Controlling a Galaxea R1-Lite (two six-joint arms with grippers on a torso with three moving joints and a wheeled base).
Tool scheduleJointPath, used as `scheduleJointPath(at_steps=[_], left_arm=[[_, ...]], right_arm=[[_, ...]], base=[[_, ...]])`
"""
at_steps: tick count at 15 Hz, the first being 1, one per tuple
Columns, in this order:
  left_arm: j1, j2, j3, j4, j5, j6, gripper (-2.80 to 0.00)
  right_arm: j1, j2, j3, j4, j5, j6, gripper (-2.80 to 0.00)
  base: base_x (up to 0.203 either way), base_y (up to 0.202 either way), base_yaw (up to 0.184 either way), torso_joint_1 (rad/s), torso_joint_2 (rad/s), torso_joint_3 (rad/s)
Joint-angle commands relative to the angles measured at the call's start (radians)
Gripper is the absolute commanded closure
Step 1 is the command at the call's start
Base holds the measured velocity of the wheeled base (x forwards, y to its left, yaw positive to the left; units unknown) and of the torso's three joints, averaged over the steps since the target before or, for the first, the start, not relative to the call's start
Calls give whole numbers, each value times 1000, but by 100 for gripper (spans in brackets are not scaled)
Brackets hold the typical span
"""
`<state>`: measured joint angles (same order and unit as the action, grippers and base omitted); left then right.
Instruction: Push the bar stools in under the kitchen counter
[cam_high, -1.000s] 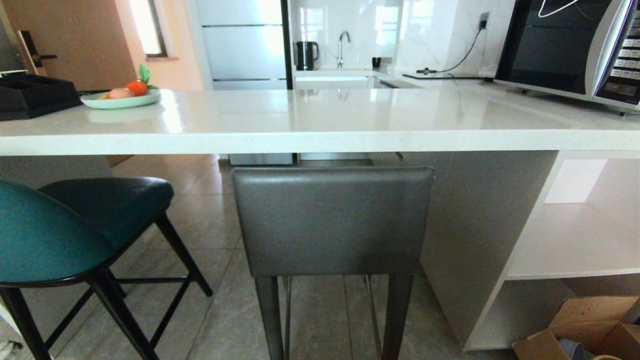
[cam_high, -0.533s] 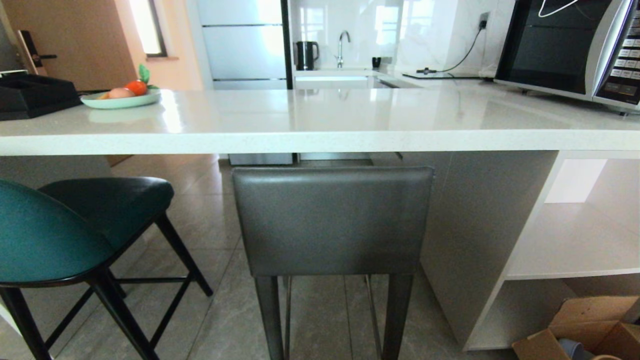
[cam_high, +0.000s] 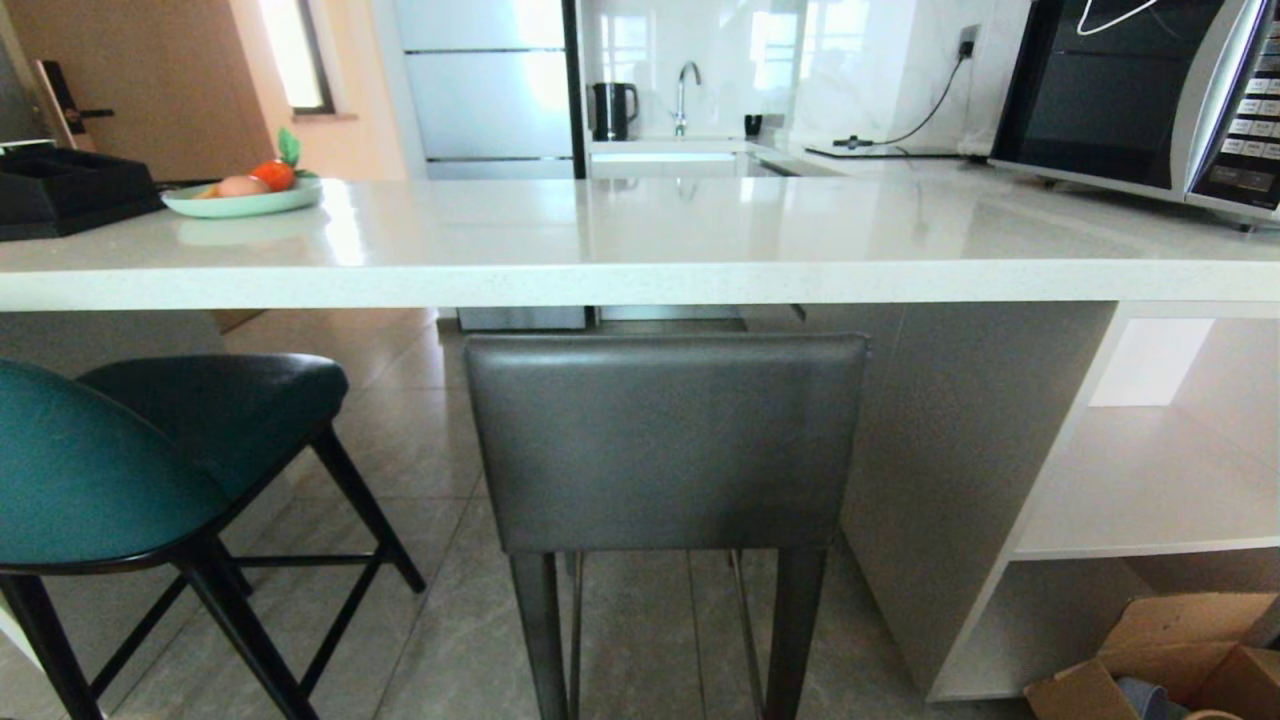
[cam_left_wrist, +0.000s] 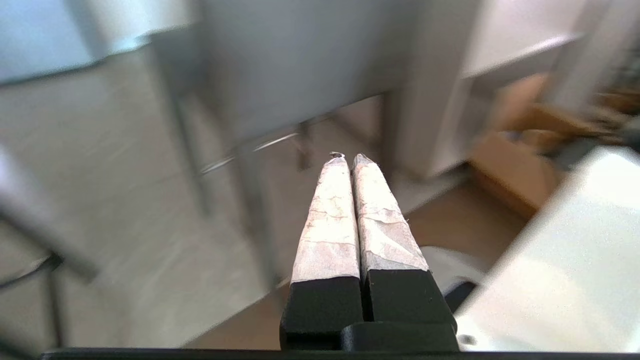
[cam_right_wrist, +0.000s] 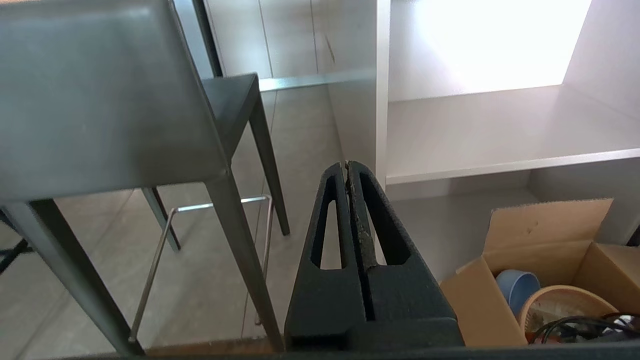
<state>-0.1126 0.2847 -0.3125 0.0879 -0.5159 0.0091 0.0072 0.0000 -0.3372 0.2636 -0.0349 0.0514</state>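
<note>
The white table (cam_high: 640, 250) spans the view, with the grey stool (cam_high: 665, 440) straight ahead at its edge and the teal stool (cam_high: 110, 470) left. The right gripper (cam_right_wrist: 348, 165) hangs beside the grey stool's legs, fingers pressed together; the left gripper (cam_left_wrist: 348, 157) is also closed, apart from both.

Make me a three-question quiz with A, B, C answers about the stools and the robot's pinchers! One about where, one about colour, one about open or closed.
1. Where is the grey stool?
A. On top of the kitchen counter
B. In front of the kitchen counter, right of the teal stool
C. Inside the cardboard box

2. What colour is the back of the stool on the left?
A. Teal
B. Red
C. Yellow

3. How do the right gripper jaws stand?
A. Wide open
B. Clamped on a stool leg
C. Shut on nothing

Answers: 1 B, the head view shows its back just below the counter edge. 2 A, the curved back is teal. 3 C, the right wrist view shows the jaws pressed together, clear of the stool.
</note>
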Motion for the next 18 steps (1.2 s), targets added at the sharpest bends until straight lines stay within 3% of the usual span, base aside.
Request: scheduleJointPath(at_steps=[1,3,4,6,7,9,10,13,15,16,18], left_arm=[[-18,1,13,3,127,-8,0],[-18,0,12,1,327,-44,0],[-19,-1,10,-28,376,-54,0],[13,0,-10,-49,384,-54,0],[70,-11,-25,-37,360,-48,0],[109,-100,-11,-14,254,-43,0],[119,-144,19,4,252,-42,0],[118,-285,104,81,364,-28,0],[118,-287,176,95,520,-2,0],[118,-285,212,78,537,11,0],[119,-285,294,-66,534,18,0]], right_arm=[[0,1,17,2,0,-3,0],[0,1,32,2,-5,-4,0],[0,2,33,2,-5,-6,0],[0,2,39,2,-3,-14,0],[0,0,43,2,-5,-13,0],[0,2,41,2,-5,-13,0],[0,2,43,2,-6,-13,0],[0,1,75,-2,-35,-14,0],[0,2,123,-30,-42,-31,0],[0,1,162,-79,-42,-47,0],[0,1,280,-242,-42,-114,0]], base=[[0,0,0,0,0,0],[0,0,0,0,0,0],[0,0,0,0,0,0],[0,0,0,0,0,0],[0,0,0,0,0,0],[0,0,0,0,0,0],[0,0,0,0,0,0],[0,0,0,0,0,0],[0,0,0,0,0,0],[0,0,0,0,0,0],[0,0,0,0,0,0]])
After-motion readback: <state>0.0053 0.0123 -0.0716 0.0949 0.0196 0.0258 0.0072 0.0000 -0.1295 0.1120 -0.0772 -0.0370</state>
